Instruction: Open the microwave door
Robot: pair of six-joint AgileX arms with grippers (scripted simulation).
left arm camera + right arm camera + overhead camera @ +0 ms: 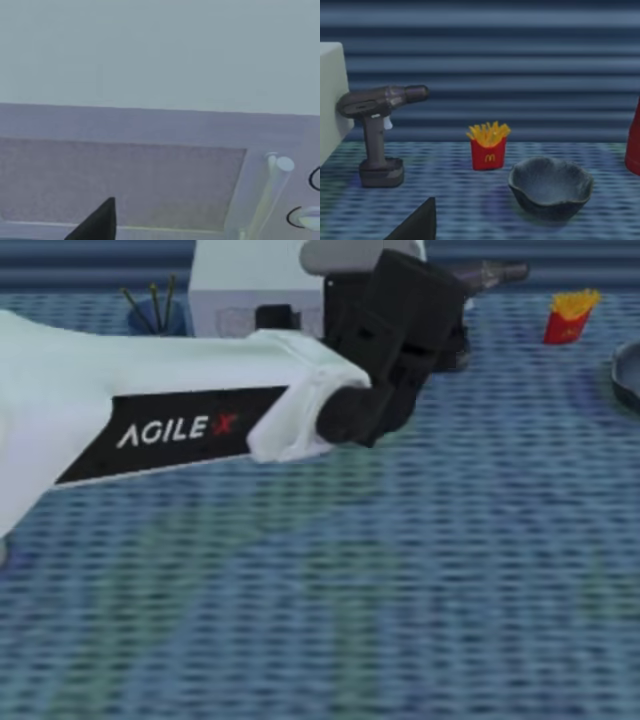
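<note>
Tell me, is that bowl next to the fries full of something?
No, the dark bowl beside the fries shows only its bare inside.

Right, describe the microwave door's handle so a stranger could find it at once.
Start at the white microwave at the table's far edge, where the left arm reaches. On its front, the handle is a pale bar at the mesh window's edge. Unlike the round knobs beside it, it is long and thin.
</note>
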